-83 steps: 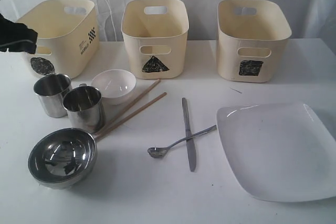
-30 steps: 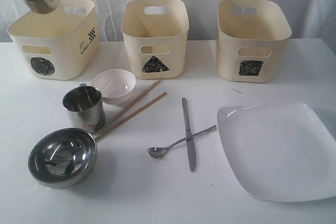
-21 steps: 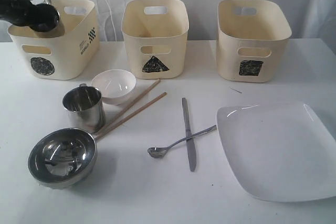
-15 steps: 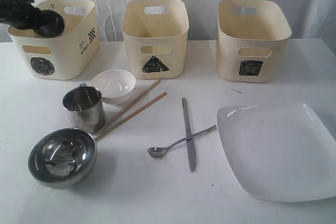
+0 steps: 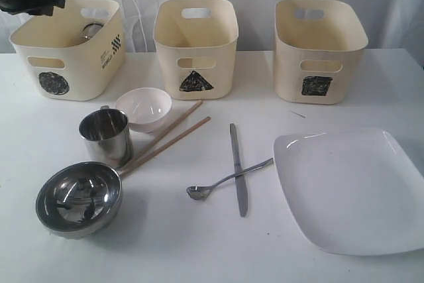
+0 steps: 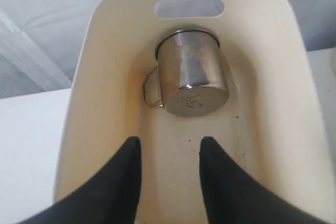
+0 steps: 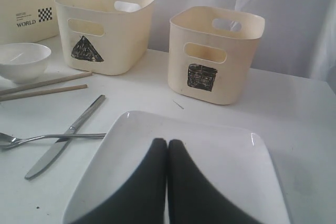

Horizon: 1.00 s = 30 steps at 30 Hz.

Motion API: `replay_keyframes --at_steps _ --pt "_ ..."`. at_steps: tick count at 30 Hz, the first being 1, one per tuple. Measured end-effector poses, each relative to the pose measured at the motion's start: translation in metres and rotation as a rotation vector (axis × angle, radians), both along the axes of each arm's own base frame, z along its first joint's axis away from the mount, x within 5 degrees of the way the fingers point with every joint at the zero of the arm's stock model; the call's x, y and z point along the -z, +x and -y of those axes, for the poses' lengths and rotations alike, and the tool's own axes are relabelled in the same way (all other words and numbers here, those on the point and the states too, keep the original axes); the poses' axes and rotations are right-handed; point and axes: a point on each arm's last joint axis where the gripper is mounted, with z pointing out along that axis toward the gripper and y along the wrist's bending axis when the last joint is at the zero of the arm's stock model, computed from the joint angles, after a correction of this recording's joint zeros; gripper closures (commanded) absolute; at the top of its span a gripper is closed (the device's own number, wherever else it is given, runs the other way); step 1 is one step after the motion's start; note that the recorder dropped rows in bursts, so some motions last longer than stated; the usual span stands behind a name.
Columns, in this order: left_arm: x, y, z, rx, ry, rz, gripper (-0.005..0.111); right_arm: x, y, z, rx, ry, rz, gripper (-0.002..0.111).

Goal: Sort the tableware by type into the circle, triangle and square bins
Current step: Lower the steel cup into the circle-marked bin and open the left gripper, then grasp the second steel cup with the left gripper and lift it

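On the side of the left tub (image 5: 109,34), the word WORLD (image 7: 26,24) stands beside a checkered patch (image 7: 45,14). Dark scribbled signs mark the fronts: a circle (image 5: 53,83) on that tub, a triangle (image 5: 196,81) on the middle tub (image 5: 195,38), a square (image 5: 317,85) on the right tub (image 5: 321,44).

In the exterior view, the circle bin (image 5: 73,64) hides most of a steel cup (image 5: 91,30) (rim and part of its side show), and the right edge crops the plate (image 5: 351,190).

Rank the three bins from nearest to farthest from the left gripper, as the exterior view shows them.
1. The circle bin, at the far left: the left gripper hangs over its rim.
2. The triangle bin, in the middle of the row.
3. The square bin, at the right end, the farthest.
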Motion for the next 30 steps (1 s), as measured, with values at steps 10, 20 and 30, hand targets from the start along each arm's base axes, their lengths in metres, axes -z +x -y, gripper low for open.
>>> replay_keyframes --at_steps 10,20,30 --pt "-0.015 -0.076 0.017 0.189 -0.071 -0.163 0.064 0.0 0.0 0.0 0.0 0.0 0.0 0.108" --pt "0.02 -0.138 0.041 0.27 -0.116 -0.322 0.06 0.0 0.0 0.0 0.0 0.0 0.0 0.108" --pt "0.042 -0.149 0.075 0.323 -0.091 -0.323 0.06 0.0 0.0 0.0 0.0 0.0 0.0 0.108"
